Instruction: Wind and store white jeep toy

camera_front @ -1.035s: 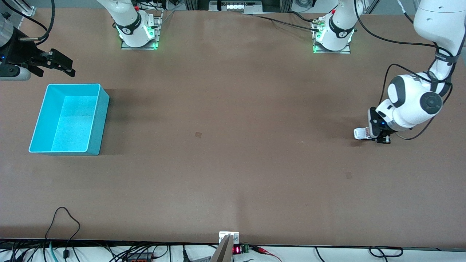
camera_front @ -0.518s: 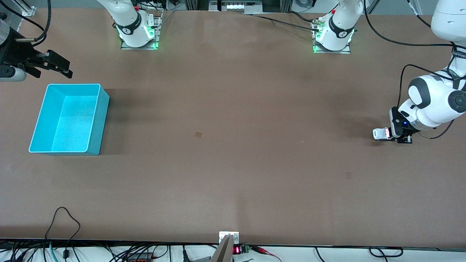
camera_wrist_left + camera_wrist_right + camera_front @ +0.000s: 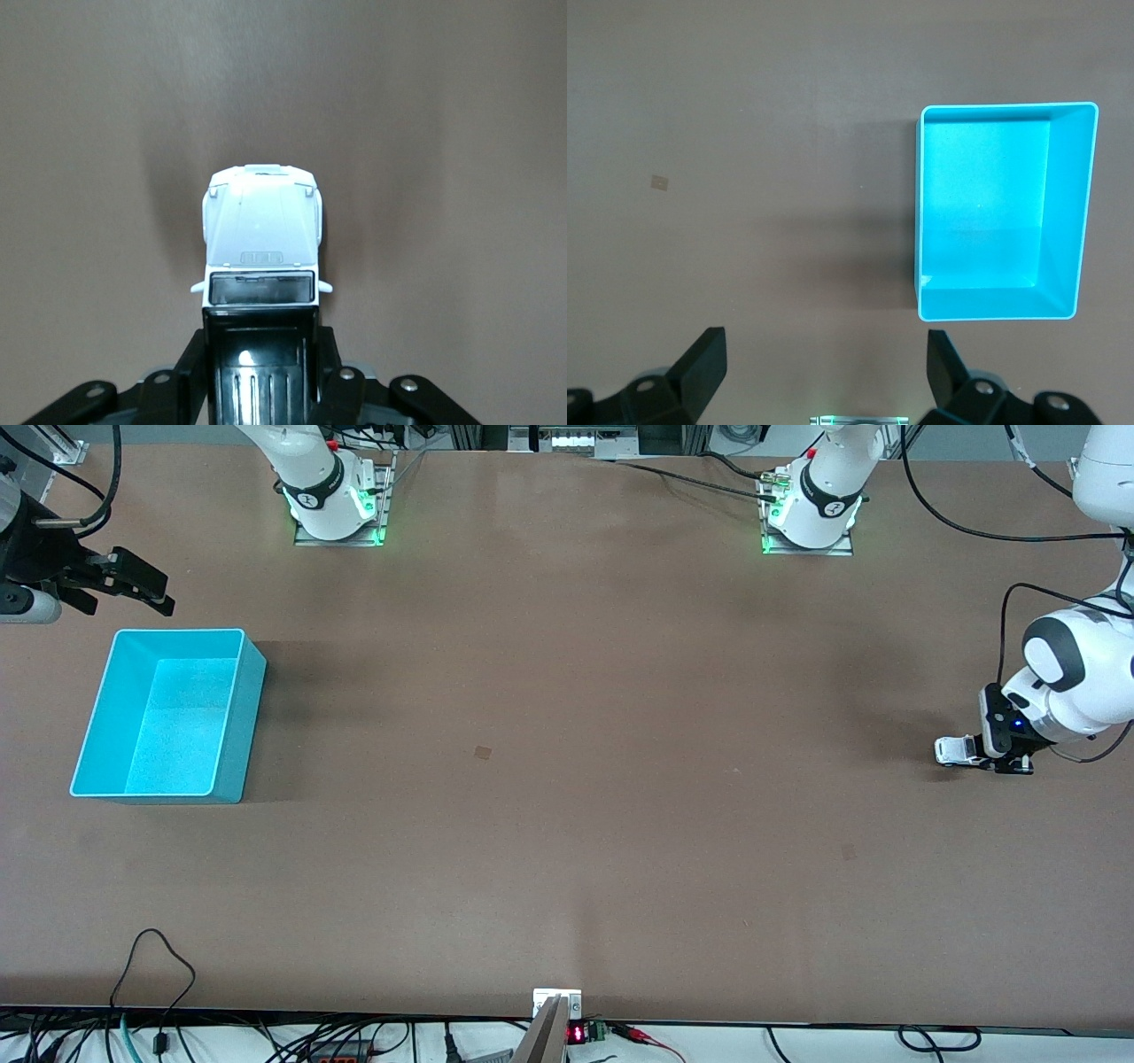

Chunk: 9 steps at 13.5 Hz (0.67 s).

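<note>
One grip: left gripper point(image 3: 982, 758) clamped on white jeep toy point(image 3: 955, 751), winding pull-back at table's 3 o'clock; next release. Right gripper point(image 3: 124, 584) waits, jaws apart, near turquoise bin point(image 3: 232, 717).

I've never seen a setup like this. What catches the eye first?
The turquoise bin stands out, sitting empty at the right arm's end of the table. At the left arm's end, the left tool is shut on a small white jeep. The right tool hangs open near the bin.
</note>
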Available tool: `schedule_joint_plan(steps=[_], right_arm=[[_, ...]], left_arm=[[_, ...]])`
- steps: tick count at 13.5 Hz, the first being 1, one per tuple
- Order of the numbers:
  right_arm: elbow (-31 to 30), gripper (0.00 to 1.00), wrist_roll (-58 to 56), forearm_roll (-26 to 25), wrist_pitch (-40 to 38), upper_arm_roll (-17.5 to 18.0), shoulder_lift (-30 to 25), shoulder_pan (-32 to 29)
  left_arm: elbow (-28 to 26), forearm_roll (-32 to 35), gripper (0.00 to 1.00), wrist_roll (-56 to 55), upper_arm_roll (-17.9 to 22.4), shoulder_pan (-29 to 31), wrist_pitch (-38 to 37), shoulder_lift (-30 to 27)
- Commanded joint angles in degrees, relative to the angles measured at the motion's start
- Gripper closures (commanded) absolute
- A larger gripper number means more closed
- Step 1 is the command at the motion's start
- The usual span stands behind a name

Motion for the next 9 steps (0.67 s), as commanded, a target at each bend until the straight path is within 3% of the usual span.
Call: schedule_joint_plan(steps=[1, 4, 5, 6, 7, 8, 9], right_arm=[[-0.16, 0.0, 0.27, 0.28, -0.59, 0.32, -0.65, -0.78], [-0.16, 0.0, 0.27, 0.28, -0.85, 0.32, -0.65, -0.78], [-0.07, 0.0, 0.27, 0.28, -0.77, 0.32, -0.65, -0.78], [-0.07, 0.0, 0.27, 0.28, -0.85, 0.32, -0.73, -0.7], [-0.07, 0.0, 0.27, 0.28, -0.85, 0.32, -0.73, -0.7], [-0.07, 0.0, 0.27, 0.37, -0.77, 0.32, -0.73, -0.7], [-0.07, 0.0, 0.27, 0.28, -0.85, 0.32, -0.65, -0.7]], left_arm=[[1.2, 0.52, 0.91, 2.99, 0.37, 1.82, -1.42, 5.25], [1.29, 0.52, 0.91, 2.9, 0.28, 2.61, -1.42, 5.17], [1.29, 0.52, 0.8, 2.9, 0.28, 2.61, -1.42, 5.08], [2.07, 0.6, 0.55, 2.99, 0.19, 2.61, -1.42, 5.08], [2.69, 0.6, 0.18, 3.07, -0.16, 2.52, -1.51, 4.9], [3.91, 0.6, 0.0, 3.42, -0.33, 2.17, -2.99, 4.82], [5.14, 0.52, 0.0, 3.34, -0.51, 2.17, -5.79, 4.47]])
